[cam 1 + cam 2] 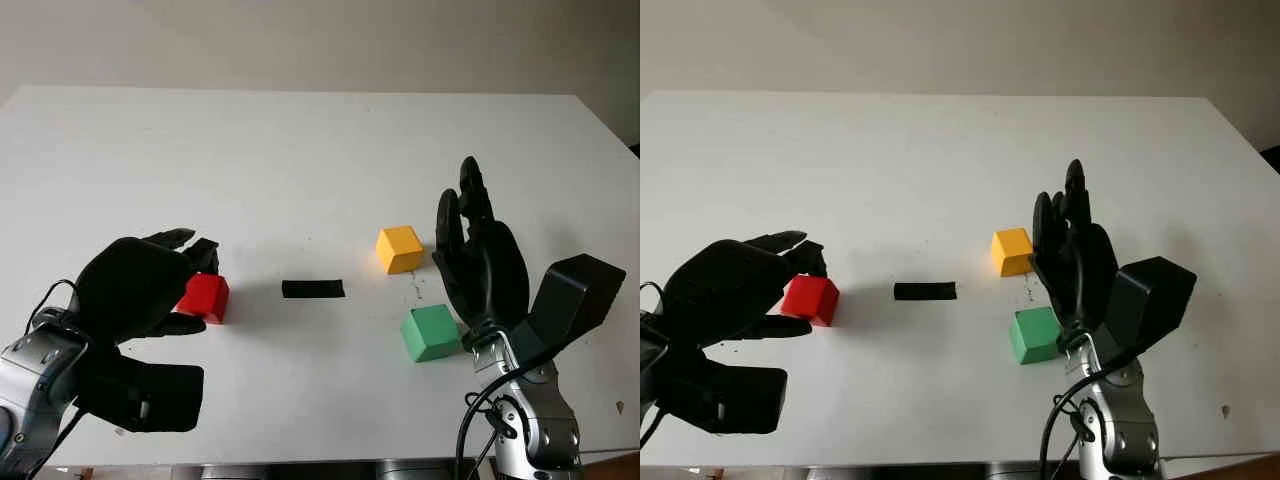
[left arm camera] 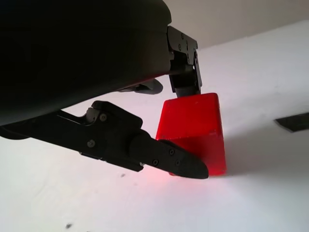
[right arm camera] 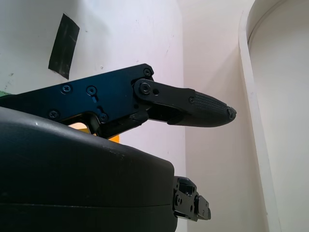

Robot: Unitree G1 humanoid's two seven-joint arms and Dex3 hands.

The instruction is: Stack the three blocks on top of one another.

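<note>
- Left hand (image 1: 150, 285) has its fingers (image 2: 178, 162) around the red block (image 1: 206, 297) on the table (image 1: 300, 160); whether they clamp it is unclear.
- Right hand (image 1: 480, 255), holding nothing, stands beside the yellow block (image 1: 399, 248) and green block (image 1: 430, 333).
- Black tape (image 1: 313, 289) lies between; no writing readable.

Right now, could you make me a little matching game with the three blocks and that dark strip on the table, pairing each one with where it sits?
Things:
1. red block
2. yellow block
3. green block
4. black strip

Places:
A. alone on the table between the red block and the other two blocks
B. nearest the robot, beside the right hand, which is open
C. between the fingers of the left hand
D. just beyond the green block

Pairs: 1-C, 2-D, 3-B, 4-A
</note>
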